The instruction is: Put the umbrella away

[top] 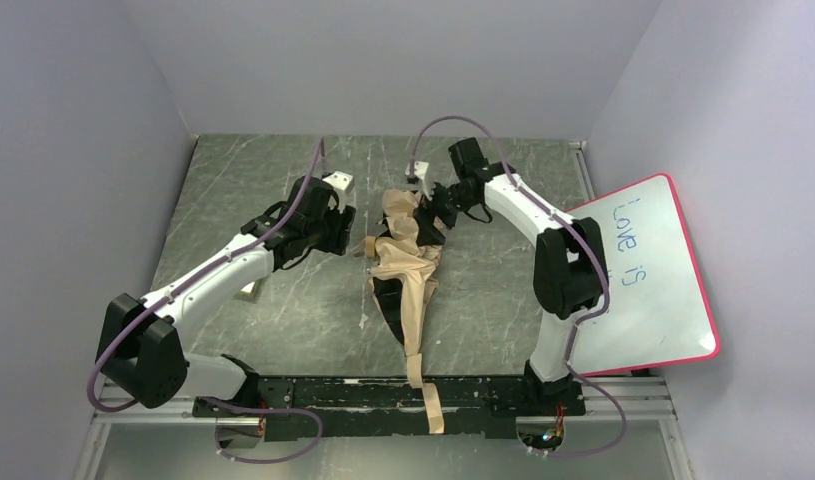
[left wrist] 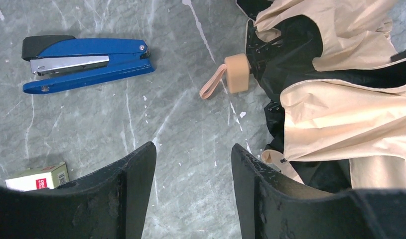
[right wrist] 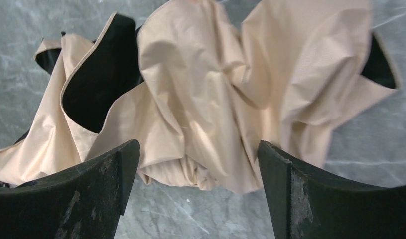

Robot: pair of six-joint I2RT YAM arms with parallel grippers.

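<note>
We begin at the near edge of the table (top: 263, 180), where a narrow tail of cream fabric crosses the black rail between the two arm bases. From there the umbrella (top: 408, 270) runs away from us along the middle of the table, between the arms. Its canopy is collapsed but loose and crumpled, with folds of black lining turned outward. The tan handle (left wrist: 236, 73) lies tight against the ribs with its loop strap (left wrist: 213, 82) flat on the table. We therefore judge the shaft to be retracted, and the fabric to be neither gathered, rolled nor strapped. We rate the task as early: closing appears done, while tidying, binding and stowing remain. No storage place is identifiable. The left gripper (left wrist: 193, 154) hovers over bare table just beside the handle. Its jaws are partly open, holding nothing and touching nothing. Farther out, the right gripper (right wrist: 198, 149) is poised above the bunched far end of the canopy. Its jaws are wide apart with the fabric lying between and beyond them, and nothing is clamped. We cannot tell whether its fingertips graze the cloth. A blue stapler (left wrist: 86, 62) and a small box (left wrist: 39, 177) lie to the left, well apart from the umbrella. A whiteboard (top: 648, 270) leans at the right.
</note>
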